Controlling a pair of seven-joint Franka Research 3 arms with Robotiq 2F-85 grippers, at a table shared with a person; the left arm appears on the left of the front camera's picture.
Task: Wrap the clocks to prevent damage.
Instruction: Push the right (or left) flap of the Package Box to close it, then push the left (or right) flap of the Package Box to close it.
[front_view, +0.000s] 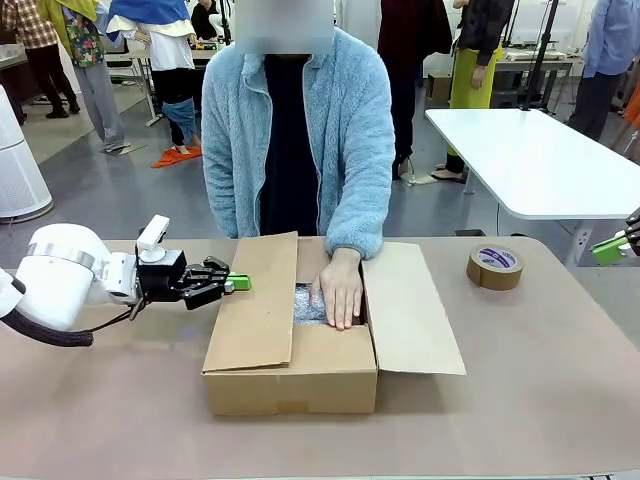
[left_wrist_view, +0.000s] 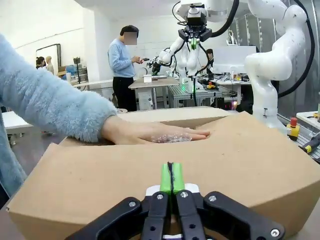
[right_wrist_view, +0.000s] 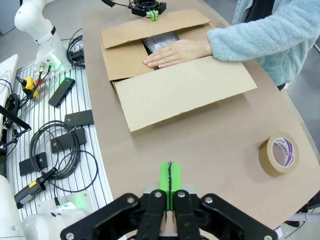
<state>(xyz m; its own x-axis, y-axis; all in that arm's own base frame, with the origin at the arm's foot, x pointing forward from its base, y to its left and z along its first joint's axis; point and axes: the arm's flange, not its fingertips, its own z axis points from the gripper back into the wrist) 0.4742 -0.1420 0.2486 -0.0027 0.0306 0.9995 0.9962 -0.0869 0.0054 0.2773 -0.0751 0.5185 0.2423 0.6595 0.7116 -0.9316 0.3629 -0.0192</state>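
Pressing down, person's hand (front_view: 340, 292) lay on bubble-wrapped bundle (front_view: 304, 304) (contents hidden) in open box (front_view: 290, 378) | L jaws were pressed together beside box flap | R jaws too, far R of box

Stretches across the whole foreground as a flat, matte grey-brown table (front_view: 520, 400) with rounded far corners. Carries near its middle an open, rectangular brown cardboard box (front_view: 290, 375), left flap tilted upward, right flap spread out sideways over the surface. Bears also a round roll of brown packing tape (front_view: 494, 267), lying flat, well apart from the box on its right and closer to the far edge.
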